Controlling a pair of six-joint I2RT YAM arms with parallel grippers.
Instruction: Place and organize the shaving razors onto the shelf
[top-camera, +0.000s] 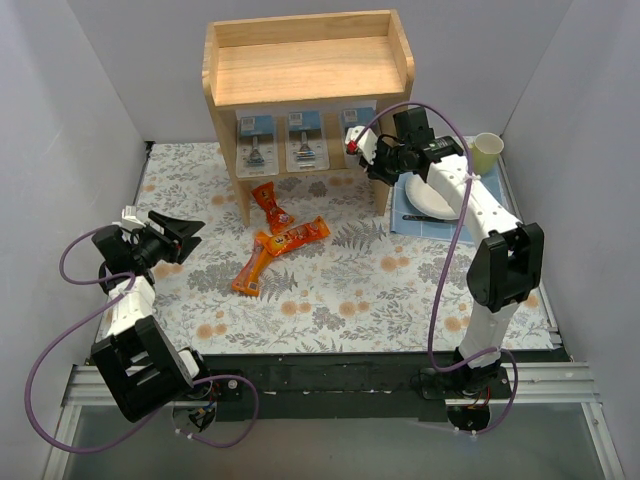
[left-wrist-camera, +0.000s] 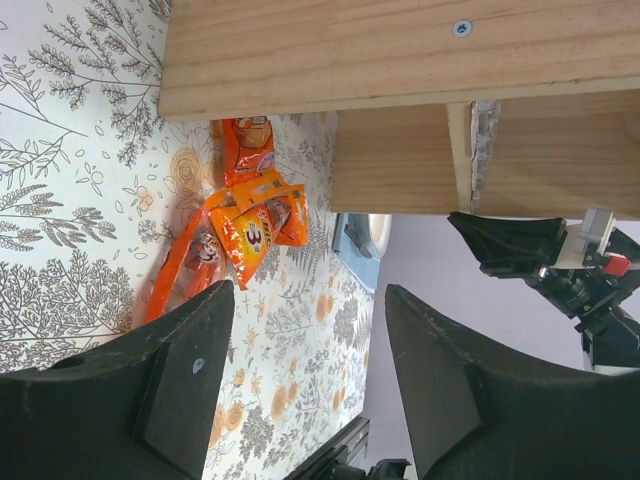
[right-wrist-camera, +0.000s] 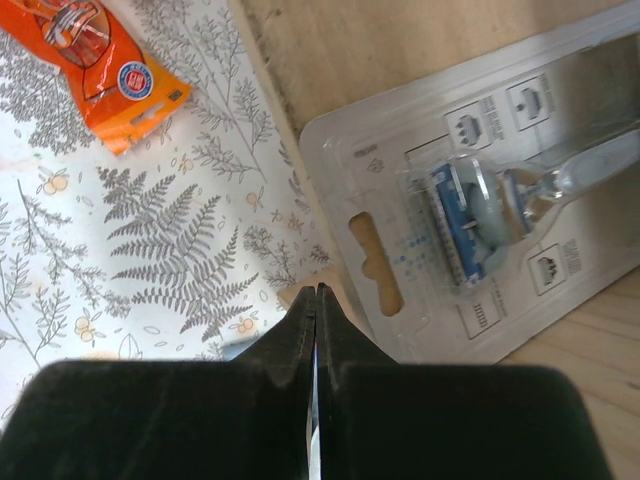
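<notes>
I note three long orange snack packets (top-camera: 285, 240) lying in a loose cluster on the floral-print tablecloth (top-camera: 330, 290), directly in front of the light two-tier wooden shelf (top-camera: 300, 70). To the shelf's right, a white plate (top-camera: 428, 197) rests on a blue mat (top-camera: 403, 216), with a pale yellow cup (top-camera: 487, 153) beyond it.

One packet bears a large "3". Another carries a round blue-and-red badge I cannot read, and the print on the razor cards is too small to read.

All three clear blister packs, each with a blue card and a grey razor, sit on the lower tier: left razor pack (top-camera: 256, 140), middle razor pack (top-camera: 304, 140) and right razor pack (right-wrist-camera: 480, 210).

The right gripper (right-wrist-camera: 317, 300) has its fingers pressed together with nothing seen between them, the tips just beside the right pack's near edge. The left gripper (left-wrist-camera: 310, 293) is spread wide and empty, well apart from the shelf.
</notes>
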